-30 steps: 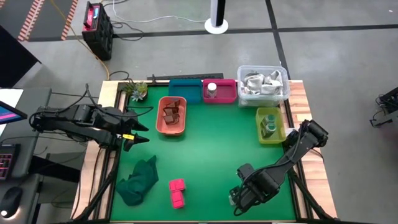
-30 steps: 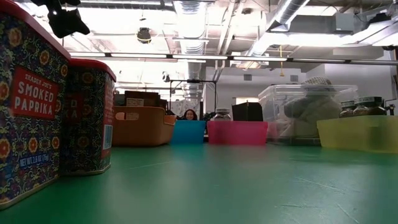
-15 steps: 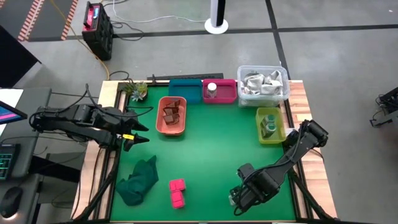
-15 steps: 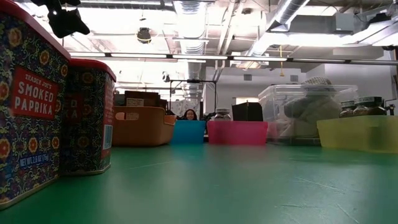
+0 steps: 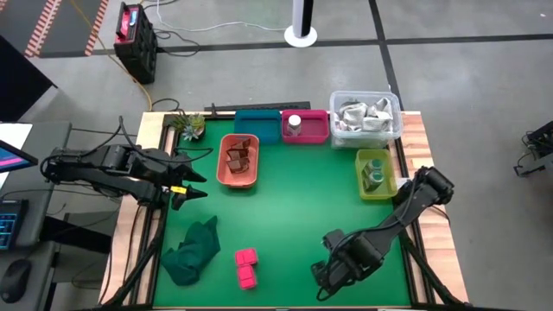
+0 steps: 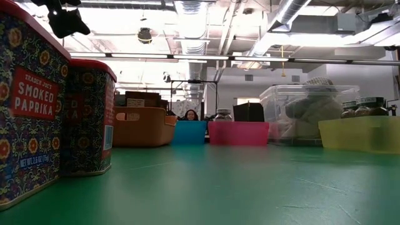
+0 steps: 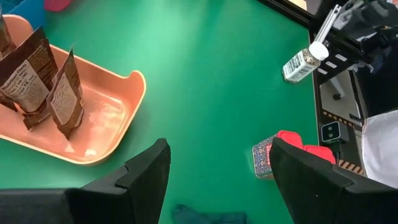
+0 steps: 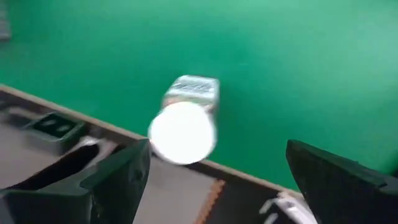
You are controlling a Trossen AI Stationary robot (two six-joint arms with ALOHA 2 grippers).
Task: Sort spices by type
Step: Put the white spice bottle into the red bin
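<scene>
Spice jar [image 8: 185, 121] standing at the surface's [image 5: 294, 207] near edge: right gripper [image 8: 211, 171] has slid closer, fingers wide and empty; left gripper's [image 7: 217, 180] fingers open, idle.

Bright ceiling lights [image 6: 206, 9] glare overhead; right wrist view motion-blurred; shadows soft.

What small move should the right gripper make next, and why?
Probably ease forward until the open fingers pass either side of the white-capped jar standing at the table's edge. The right gripper is open and empty, and the jar stands ahead of it, not yet between the fingers.
</scene>
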